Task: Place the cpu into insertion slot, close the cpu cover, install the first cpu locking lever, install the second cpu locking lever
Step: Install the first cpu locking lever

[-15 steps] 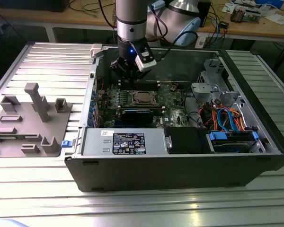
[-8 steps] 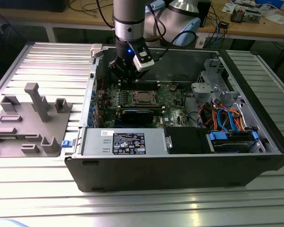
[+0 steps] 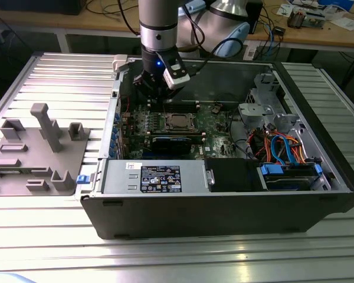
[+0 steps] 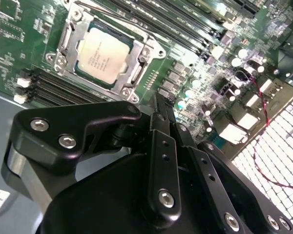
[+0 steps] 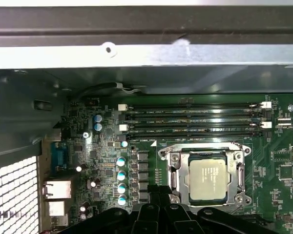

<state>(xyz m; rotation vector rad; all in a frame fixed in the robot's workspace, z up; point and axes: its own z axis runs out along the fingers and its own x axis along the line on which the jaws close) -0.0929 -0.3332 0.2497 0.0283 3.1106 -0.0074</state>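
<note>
The cpu (image 4: 103,54) lies flat in the insertion slot (image 4: 57,59) of the green motherboard (image 4: 19,24), its silver top showing. The cpu cover (image 4: 136,73) is down around it as a metal frame. Thin metal levers run along the socket's sides. In the first wrist view the cpu (image 5: 208,175) sits inside the cover (image 5: 176,178). My gripper (image 4: 162,105) hovers beside the socket over the capacitors, with its black fingers together and nothing between them. In the exterior view the gripper (image 3: 152,88) hangs inside the case, behind and to the left of the cpu (image 3: 178,122).
The open computer case (image 3: 224,206) stands on a ribbed aluminium table. Long memory slots (image 5: 190,119) run beside the socket, and a black card (image 3: 176,142) lies in front of it. A drive cage with blue and orange cables (image 3: 286,150) is at the exterior view's right, a grey fixture tray (image 3: 35,153) at its left.
</note>
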